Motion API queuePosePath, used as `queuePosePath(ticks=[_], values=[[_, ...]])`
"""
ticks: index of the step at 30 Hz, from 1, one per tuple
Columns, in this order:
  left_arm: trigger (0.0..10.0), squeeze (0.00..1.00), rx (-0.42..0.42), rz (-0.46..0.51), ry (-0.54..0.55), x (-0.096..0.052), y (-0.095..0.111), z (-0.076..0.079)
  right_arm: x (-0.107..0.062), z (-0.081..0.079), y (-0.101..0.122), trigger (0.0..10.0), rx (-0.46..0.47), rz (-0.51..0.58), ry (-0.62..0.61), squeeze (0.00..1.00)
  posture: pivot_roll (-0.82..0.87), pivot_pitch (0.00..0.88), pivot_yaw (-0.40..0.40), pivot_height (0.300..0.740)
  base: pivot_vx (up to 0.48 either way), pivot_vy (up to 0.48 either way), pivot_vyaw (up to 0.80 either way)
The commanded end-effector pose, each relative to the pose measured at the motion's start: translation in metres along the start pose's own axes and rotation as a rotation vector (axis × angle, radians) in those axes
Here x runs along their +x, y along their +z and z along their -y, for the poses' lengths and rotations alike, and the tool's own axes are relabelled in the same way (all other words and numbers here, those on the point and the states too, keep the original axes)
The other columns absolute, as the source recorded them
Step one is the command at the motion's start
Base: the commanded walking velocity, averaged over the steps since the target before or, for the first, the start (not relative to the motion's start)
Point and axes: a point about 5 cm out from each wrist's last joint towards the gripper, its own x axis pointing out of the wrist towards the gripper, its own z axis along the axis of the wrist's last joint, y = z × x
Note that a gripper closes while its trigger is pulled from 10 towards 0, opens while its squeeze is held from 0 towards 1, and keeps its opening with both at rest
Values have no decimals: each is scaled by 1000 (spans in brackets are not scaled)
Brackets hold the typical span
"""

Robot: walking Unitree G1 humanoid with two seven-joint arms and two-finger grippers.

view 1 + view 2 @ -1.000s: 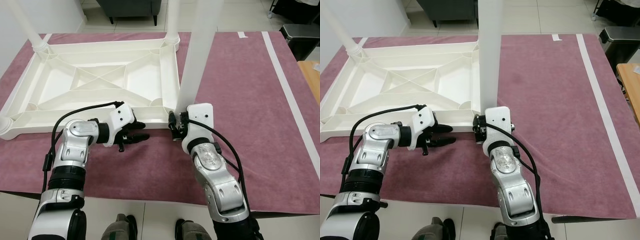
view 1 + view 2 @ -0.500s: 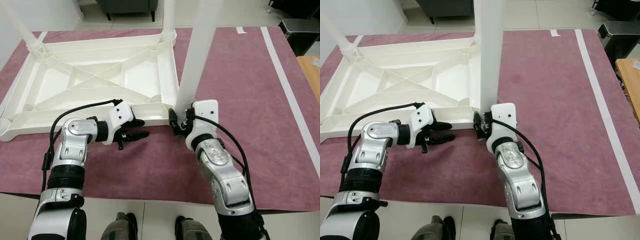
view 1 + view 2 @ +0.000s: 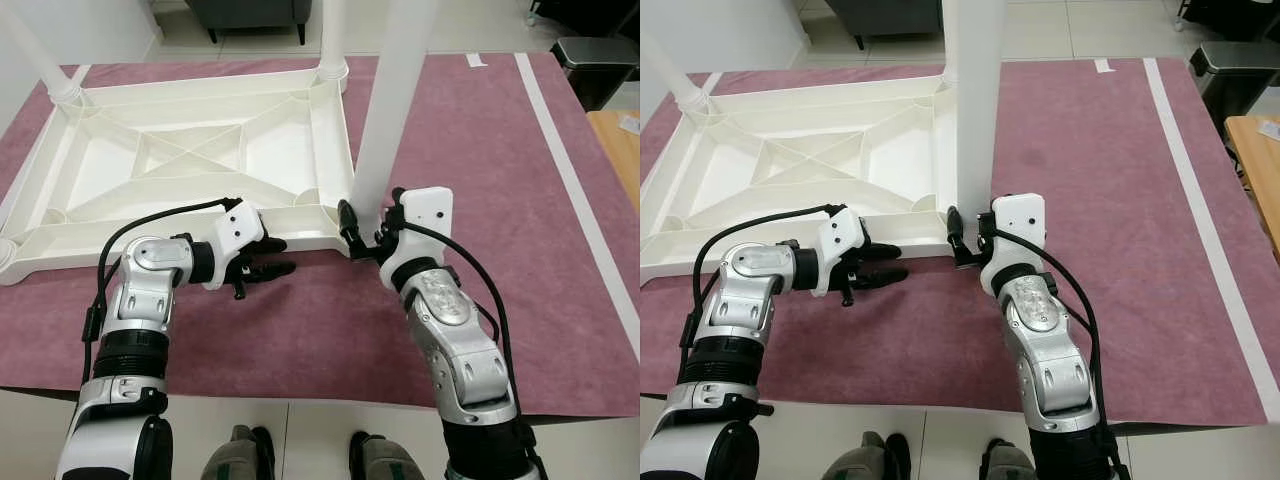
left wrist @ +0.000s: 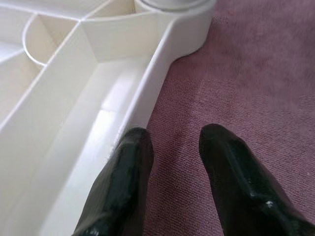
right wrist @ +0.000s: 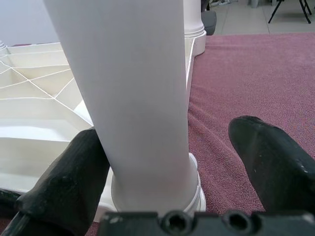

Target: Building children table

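Observation:
The white plastic table (image 3: 150, 243) lies upside down on a maroon mat (image 3: 470, 150). Its near right leg (image 3: 385, 120) stands upright in the corner socket. My right gripper (image 3: 970, 238) is open at that leg's base, a finger on either side. In the right wrist view the leg (image 5: 133, 83) fills the gap; one finger (image 5: 69, 182) touches it and the other stands clear. My left gripper (image 3: 278, 256) is open and low over the mat, just outside the table's near rim (image 4: 147, 93), with nothing between its fingers (image 4: 123, 172).
Two more legs stand at the far left corner (image 3: 40, 55) and far right corner (image 3: 333, 35). A white tape stripe (image 3: 570, 160) crosses the mat on the right. A black bin (image 3: 590, 65) and a wooden surface (image 3: 622, 135) lie beyond it. A dark armchair (image 3: 255, 12) stands at the back.
My right gripper has risen a little and turned slightly at the near right leg. The left gripper has stayed by the rim. The view has shifted slightly.

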Motion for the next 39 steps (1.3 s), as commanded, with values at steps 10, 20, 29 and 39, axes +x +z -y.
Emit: queuePosePath(ticks=[10, 20, 29, 39], values=[[10000, 0, -39, -40, 479, -8, -12, -22, 10, 9, 32, 10000, 41, 125, 486, 0, -84, 178, 139, 740, 0, 0, 0], [10000, 0, -38, -39, 484, -10, -11, -22, 21, 10, 28, 10000, -20, 88, 606, 0, -71, 176, 137, 740, 0, 0, 0], [10000, 0, -36, -40, 487, -13, -11, -22, 37, 13, 19, 10000, -75, 52, 718, 0, -51, 174, 137, 740, 0, 0, 0], [10000, 0, -29, 50, 438, -13, 3, -20, 46, 18, 11, 9608, -125, 19, 759, 0, -44, 164, 132, 740, 0, 0, 0]])
